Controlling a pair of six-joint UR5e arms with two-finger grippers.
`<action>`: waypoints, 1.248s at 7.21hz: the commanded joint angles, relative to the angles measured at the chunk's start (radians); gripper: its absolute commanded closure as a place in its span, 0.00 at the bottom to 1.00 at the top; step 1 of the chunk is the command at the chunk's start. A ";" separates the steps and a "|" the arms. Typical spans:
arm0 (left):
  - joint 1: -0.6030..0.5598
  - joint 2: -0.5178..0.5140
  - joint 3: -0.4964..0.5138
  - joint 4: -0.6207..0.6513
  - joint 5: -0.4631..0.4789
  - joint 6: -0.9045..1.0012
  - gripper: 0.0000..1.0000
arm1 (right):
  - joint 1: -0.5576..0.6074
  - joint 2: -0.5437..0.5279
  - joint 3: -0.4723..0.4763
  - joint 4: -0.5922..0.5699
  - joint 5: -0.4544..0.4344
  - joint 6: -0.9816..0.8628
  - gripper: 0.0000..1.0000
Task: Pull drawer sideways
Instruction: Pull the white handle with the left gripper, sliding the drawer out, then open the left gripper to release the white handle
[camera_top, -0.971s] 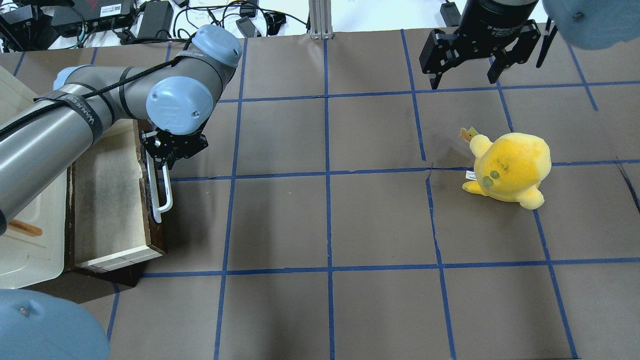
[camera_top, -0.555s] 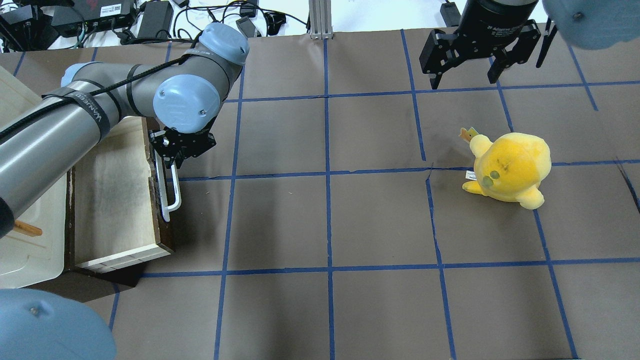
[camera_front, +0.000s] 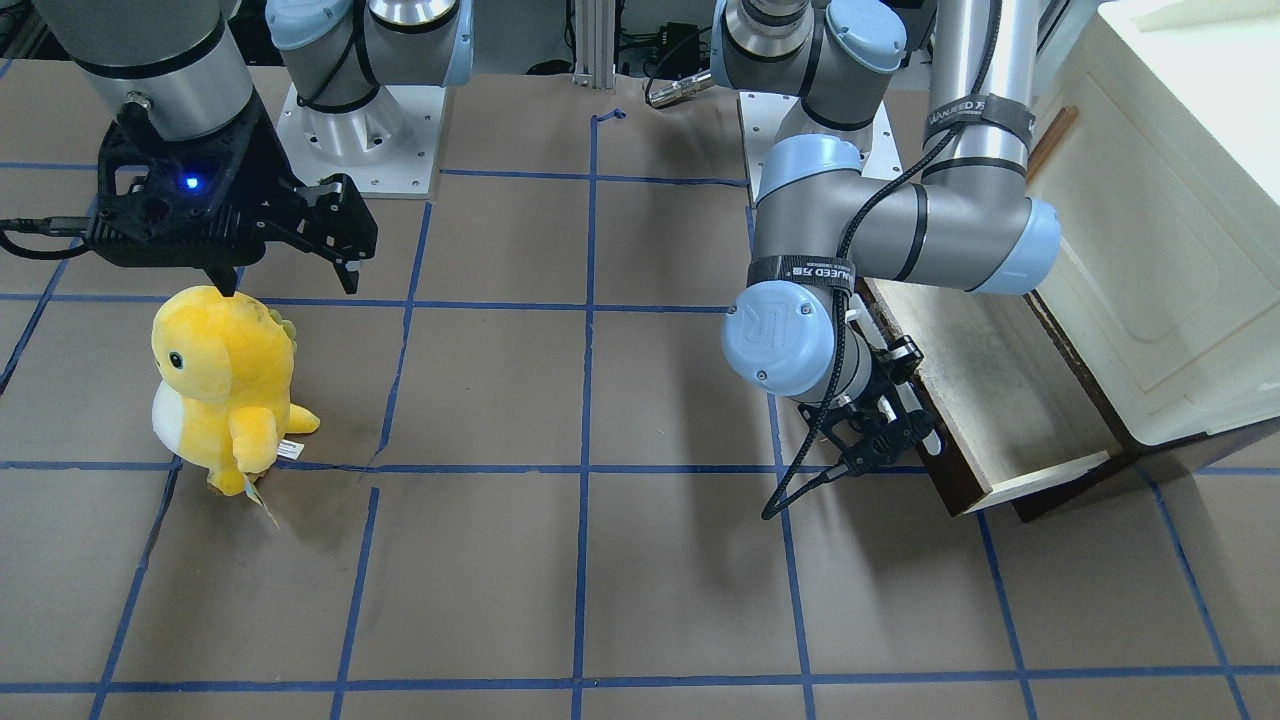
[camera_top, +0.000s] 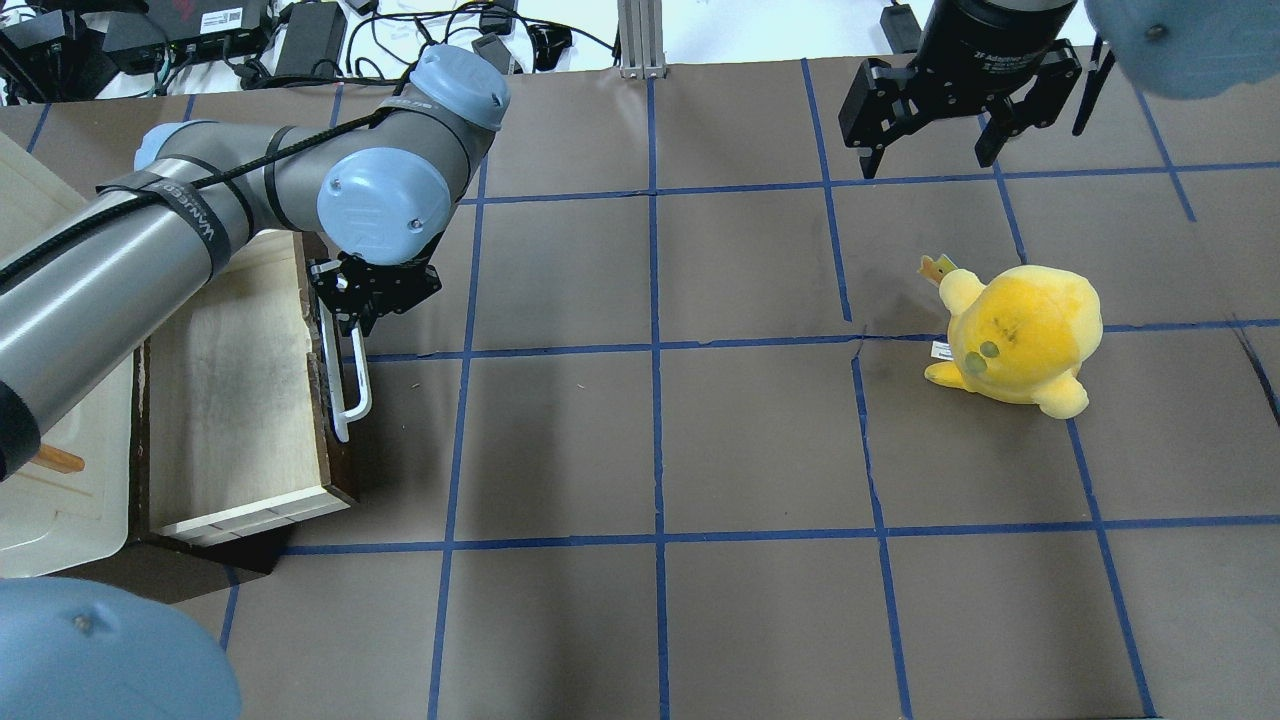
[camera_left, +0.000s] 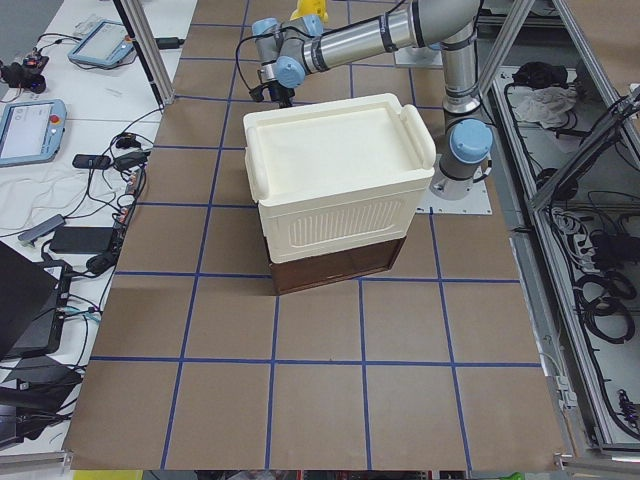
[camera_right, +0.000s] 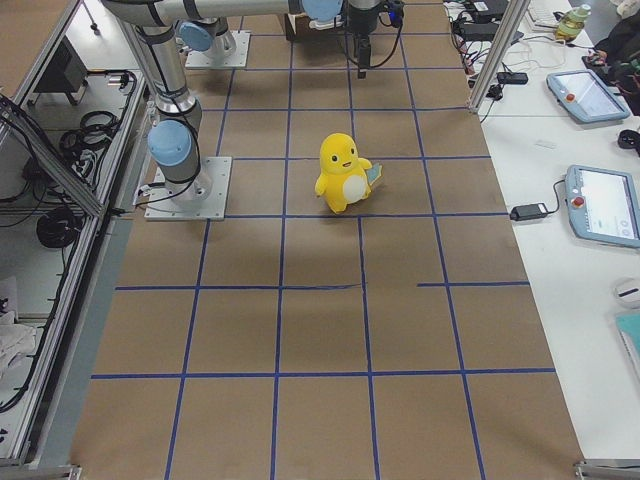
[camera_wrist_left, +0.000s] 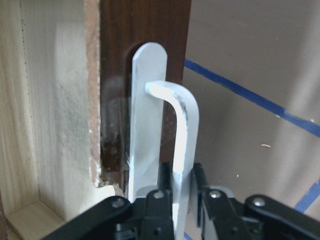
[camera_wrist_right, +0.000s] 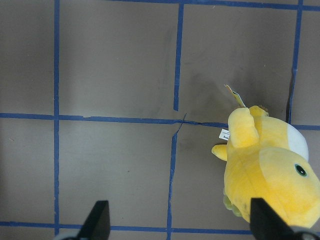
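Observation:
The drawer (camera_top: 230, 400) stands pulled out of the cream-white cabinet (camera_top: 60, 500), with its pale wood inside showing. Its dark brown front (camera_top: 327, 440) carries a white bar handle (camera_top: 348, 385). My left gripper (camera_top: 352, 318) is shut on the far end of that handle. The left wrist view shows the handle (camera_wrist_left: 182, 125) clamped between my left gripper's (camera_wrist_left: 182, 200) black fingers (camera_wrist_left: 164, 182). The front-facing view shows the same grip (camera_front: 880, 432) at the drawer (camera_front: 1000, 400). My right gripper (camera_top: 930, 155) is open and empty, high at the far right.
A yellow plush toy (camera_top: 1020, 335) stands on the brown mat right of centre, below my right gripper, and shows in the right wrist view (camera_wrist_right: 270, 170). The cabinet (camera_front: 1170, 250) takes up the table's left end. Cables and boxes (camera_top: 250, 35) lie beyond the far edge.
My left gripper has moved to the right in the overhead view with the handle in it, and the drawer has slid further out of the cabinet. The right arm has not moved.

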 joint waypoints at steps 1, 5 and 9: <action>-0.003 0.008 0.001 0.001 -0.004 0.001 0.01 | 0.000 0.000 0.000 0.000 -0.001 0.000 0.00; -0.011 0.075 0.067 -0.046 -0.145 0.018 0.00 | 0.000 0.000 0.000 0.000 -0.001 0.000 0.00; 0.007 0.167 0.209 -0.065 -0.387 0.330 0.00 | 0.000 0.000 0.000 0.000 0.001 0.000 0.00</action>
